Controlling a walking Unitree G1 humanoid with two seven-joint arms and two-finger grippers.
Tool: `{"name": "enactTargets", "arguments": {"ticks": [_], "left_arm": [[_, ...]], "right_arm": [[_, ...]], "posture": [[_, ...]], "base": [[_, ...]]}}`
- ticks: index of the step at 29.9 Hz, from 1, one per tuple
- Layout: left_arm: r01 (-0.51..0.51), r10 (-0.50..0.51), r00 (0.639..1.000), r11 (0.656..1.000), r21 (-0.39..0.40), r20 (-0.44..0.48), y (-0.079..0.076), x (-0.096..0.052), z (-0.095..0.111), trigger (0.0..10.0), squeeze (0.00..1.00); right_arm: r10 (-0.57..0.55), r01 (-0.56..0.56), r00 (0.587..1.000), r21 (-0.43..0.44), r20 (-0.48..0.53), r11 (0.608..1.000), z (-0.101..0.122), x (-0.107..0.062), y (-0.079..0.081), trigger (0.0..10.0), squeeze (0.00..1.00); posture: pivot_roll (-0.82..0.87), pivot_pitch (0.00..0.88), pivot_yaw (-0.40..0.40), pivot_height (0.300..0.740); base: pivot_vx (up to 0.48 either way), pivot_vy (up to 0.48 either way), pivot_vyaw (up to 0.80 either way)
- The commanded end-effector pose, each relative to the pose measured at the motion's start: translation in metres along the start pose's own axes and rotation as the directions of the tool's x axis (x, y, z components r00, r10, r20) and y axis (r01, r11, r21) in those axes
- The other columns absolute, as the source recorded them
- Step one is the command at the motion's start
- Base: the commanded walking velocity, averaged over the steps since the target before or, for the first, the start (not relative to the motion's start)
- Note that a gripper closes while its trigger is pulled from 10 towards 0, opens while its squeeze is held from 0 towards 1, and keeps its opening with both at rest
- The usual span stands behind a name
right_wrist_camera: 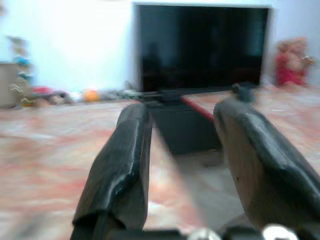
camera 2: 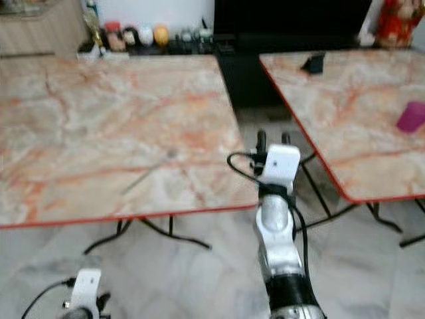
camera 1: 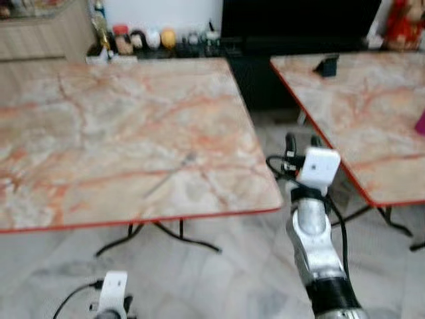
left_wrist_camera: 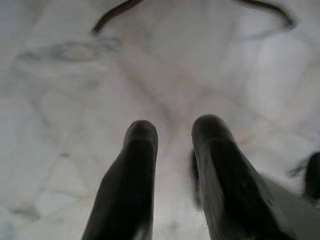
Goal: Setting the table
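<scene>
Two marble-patterned tables with red edges stand before me: a large one on the left and a second on the right. My right gripper is raised in the gap between them, just past the left table's near right corner, fingers open with nothing between them. In the right wrist view its fingers point toward a black TV. My left gripper hangs low over the tiled floor, open and empty. A pink cup stands on the right table, and a small dark object sits at its far end.
Several small jars and figurines line a low black shelf behind the left table. A red figure stands at the back right. Black folding table legs spread over the pale tiled floor.
</scene>
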State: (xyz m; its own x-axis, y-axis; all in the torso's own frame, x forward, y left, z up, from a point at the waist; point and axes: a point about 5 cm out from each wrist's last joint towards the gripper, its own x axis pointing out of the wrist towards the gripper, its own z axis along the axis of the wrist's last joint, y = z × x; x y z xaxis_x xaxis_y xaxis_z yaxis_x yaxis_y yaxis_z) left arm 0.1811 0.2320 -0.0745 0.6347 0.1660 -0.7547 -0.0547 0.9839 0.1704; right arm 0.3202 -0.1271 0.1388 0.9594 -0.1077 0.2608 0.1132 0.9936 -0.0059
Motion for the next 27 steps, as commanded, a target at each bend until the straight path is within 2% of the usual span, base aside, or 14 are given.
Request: {"name": "enactTargets", "arguments": {"ticks": [1,4,9,27], "left_arm": [[0.003,-0.003,1.0,1.0,-0.005,-0.011,-0.0027,0.0002,-0.0009,10.0,0.0],[0.004,-0.004,1.0,1.0,-0.005,-0.011,-0.0028,0.0002,-0.0009,10.0,0.0],[0.005,-0.005,1.0,1.0,-0.002,-0.011,-0.0028,0.0004,-0.0004,10.0,0.0],[0.004,-0.004,1.0,1.0,-0.002,-0.011,-0.0027,0.0004,-0.0004,10.0,0.0]], "right_arm": [[-0.009,0.009,1.0,-0.022,0.006,1.0,0.0013,0.002,-0.0071,10.0,0.0],[-0.003,0.004,1.0,-0.03,0.012,1.0,0.002,0.0021,-0.0071,10.0,0.0],[0.008,-0.007,1.0,-0.041,0.015,0.999,0.0028,0.0025,-0.0057,10.0,0.0],[0.003,-0.003,1.0,-0.027,-0.006,1.0,-0.0005,0.0026,-0.0053,10.0,0.0]], "posture": [[0.0,0.0,-0.011,0.74],[0.0,0.0,-0.011,0.74],[0.0,0.0,-0.01,0.74],[0.0,0.0,-0.011,0.74]], "base": [[0.0,0.382,0.0],[0.0,0.382,0.0],[0.0,0.384,0.63],[0.0,0.383,-0.03]]}}
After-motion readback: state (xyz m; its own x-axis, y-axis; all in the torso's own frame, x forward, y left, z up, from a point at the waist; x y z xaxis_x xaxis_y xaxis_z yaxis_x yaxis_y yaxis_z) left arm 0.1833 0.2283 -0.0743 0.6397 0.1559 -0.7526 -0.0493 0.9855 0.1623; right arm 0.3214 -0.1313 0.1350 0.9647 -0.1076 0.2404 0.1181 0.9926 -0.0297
